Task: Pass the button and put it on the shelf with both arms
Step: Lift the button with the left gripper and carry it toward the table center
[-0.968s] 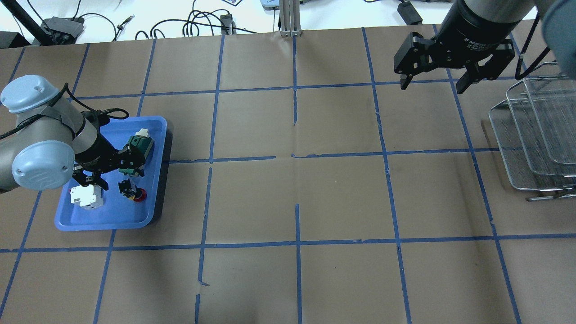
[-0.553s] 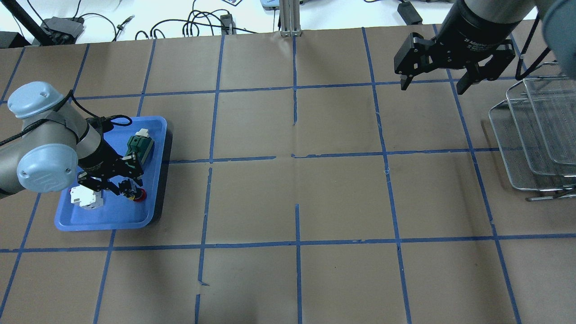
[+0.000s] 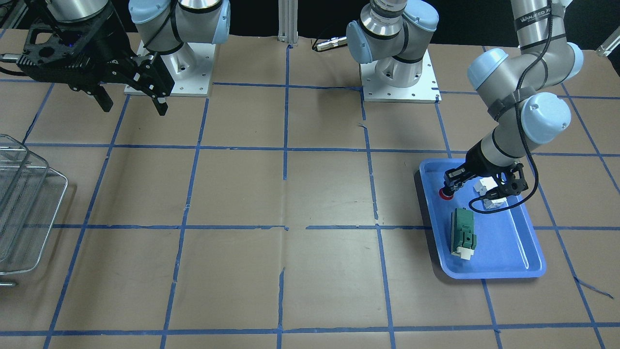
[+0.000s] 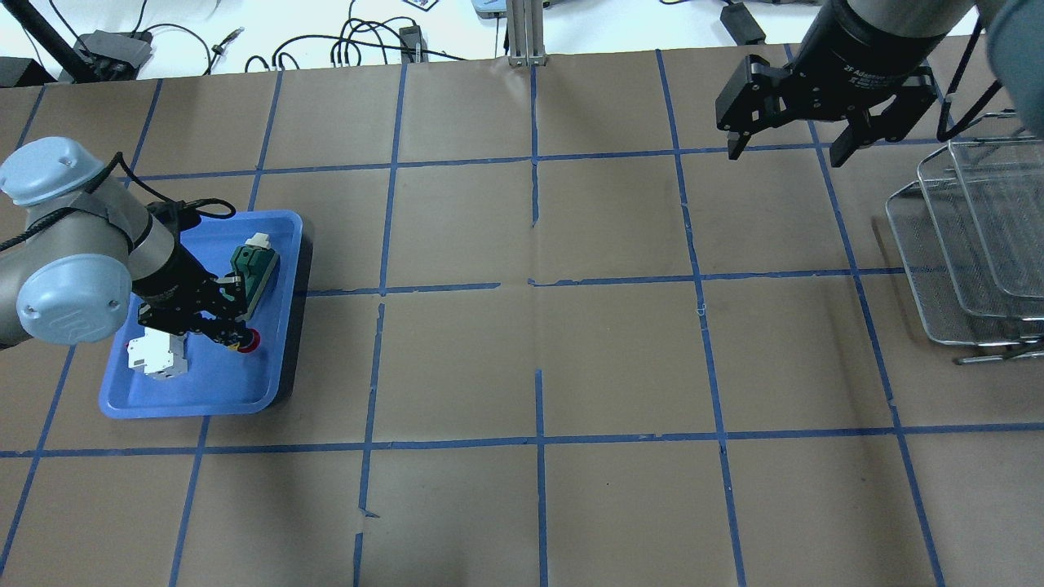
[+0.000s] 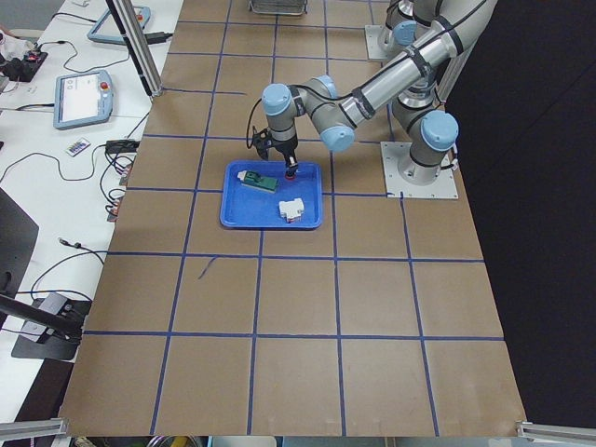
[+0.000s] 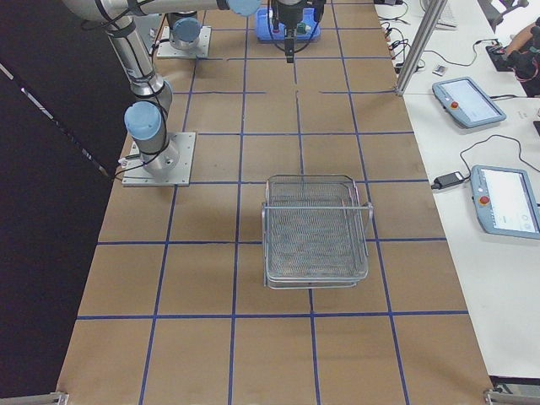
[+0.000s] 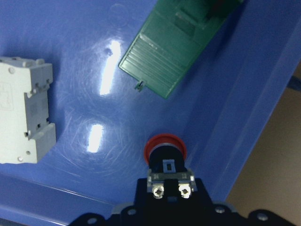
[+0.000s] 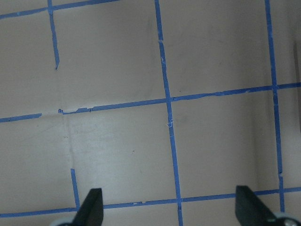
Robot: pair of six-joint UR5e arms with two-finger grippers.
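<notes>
Button point(image 7: 164, 149), red cap on a black barrel, standing upside down on its cap in a blue tray point(image 4: 196, 399) close to the rim facing the middle of the tabletop point(image 4: 620, 350). The left pincer point(image 4: 224, 330) looks closed snugly on its grey rear block. A green block point(image 7: 174, 52) and a white breaker point(image 7: 26, 110) lie nearby, not touching it. Far across, the right pincer point(image 4: 785, 155) hangs wide open and empty beside the wire shelf point(image 4: 946, 269). A good lift would go straight up, clearing the rim and leaving the red cap free for the other pincer.
</notes>
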